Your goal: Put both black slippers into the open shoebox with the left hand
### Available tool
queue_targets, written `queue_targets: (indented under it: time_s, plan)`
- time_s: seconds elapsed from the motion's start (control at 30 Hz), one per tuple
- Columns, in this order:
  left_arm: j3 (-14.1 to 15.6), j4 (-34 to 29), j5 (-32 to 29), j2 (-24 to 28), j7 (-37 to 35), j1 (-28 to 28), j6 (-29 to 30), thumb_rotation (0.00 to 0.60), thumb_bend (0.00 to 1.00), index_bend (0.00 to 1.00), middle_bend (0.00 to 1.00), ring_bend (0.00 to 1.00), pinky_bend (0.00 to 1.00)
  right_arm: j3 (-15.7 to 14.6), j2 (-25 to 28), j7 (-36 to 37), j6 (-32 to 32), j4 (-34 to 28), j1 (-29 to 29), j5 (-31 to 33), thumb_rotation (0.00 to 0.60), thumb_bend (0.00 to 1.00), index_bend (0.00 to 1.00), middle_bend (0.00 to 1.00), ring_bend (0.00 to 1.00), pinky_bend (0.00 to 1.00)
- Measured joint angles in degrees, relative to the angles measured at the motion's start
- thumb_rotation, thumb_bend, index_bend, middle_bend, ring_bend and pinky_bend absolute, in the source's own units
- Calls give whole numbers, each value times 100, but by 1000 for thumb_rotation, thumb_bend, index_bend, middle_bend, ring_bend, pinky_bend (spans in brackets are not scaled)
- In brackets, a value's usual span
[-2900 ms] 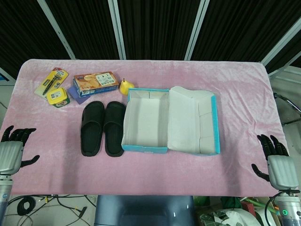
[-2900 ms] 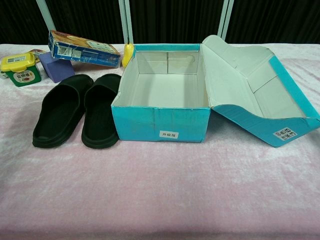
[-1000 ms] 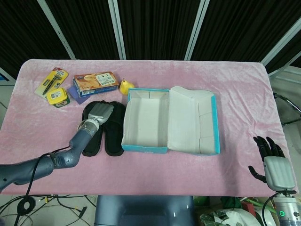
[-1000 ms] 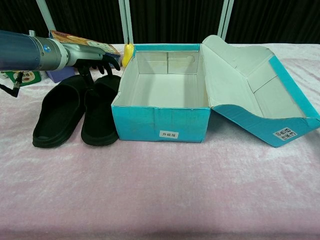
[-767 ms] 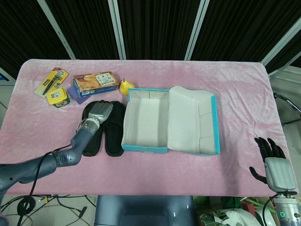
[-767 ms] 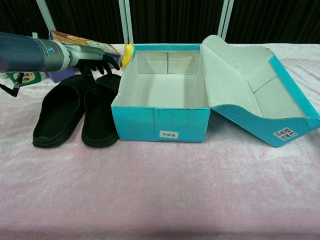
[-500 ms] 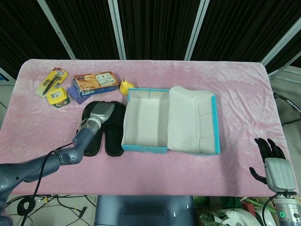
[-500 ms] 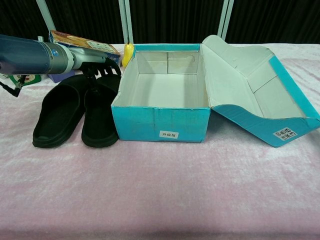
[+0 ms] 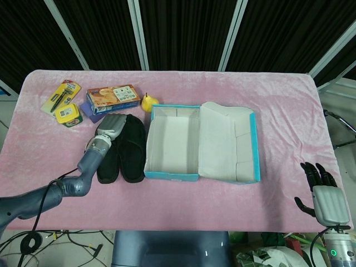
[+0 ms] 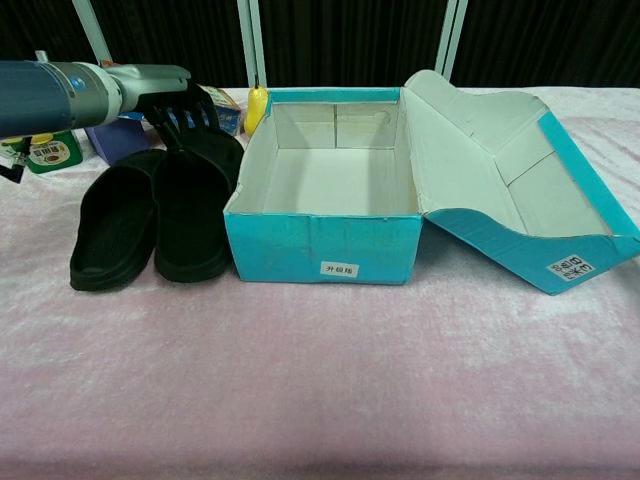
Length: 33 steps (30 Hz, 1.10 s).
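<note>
Fingers of the robot's left hand (image 10: 180, 112) are curled down over the far, toe ends of the two black rubber slippers (image 9: 121, 147); from the chest view they seem to clasp the strap of the right-hand one only, with the right-hand slipper's toe tipped up a little, though how firm the hold is I cannot tell. The pair lies side by side on the pink plush tablecloth (image 9: 183, 200), long axes running near to far, heels toward the robot, just left of the open turquoise cardboard shoebox (image 9: 172, 142) and about touching its left wall. So the box's white, empty well lies directly to the right of the hand, its length parallel to the slippers, and the coming move looks like a lift and a short carry rightward over that wall. The right hand (image 9: 327, 201) sits well apart at the near right corner, fingers spread, holding nothing; the left hand is plainly the nearer one. Behind the slippers are an orange printed carton (image 9: 113, 98) and a small yellow pear-shaped object (image 9: 147, 102).
</note>
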Motion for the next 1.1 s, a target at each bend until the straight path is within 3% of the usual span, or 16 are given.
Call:
queue_targets:
  time_s: [0.33,0.63,0.87,1.1]
  plan:
    - [-290,-693,1176,580,-1547,492,137,600,2,392,435,348,424,21,5,-16,-46,1,63,-39,600,157,110,79,47,152]
    - [-872,-756,1908,400,-3325,470,-172,600,2,388,433,348,425,15,73,2,22,-25,28,-56,600,157,111,79,48,153]
    - [-1194,-334,2000,-25,-3462,-56,-340,600,3,386,433,350,432,-6,93,100,102,-2,-50,-33,600,157,111,79,47,152]
    - [-1063,-623,1908,294,-3273,-157,-758,600,3,382,425,350,432,-18,73,197,95,91,-60,-44,600,157,110,80,48,152]
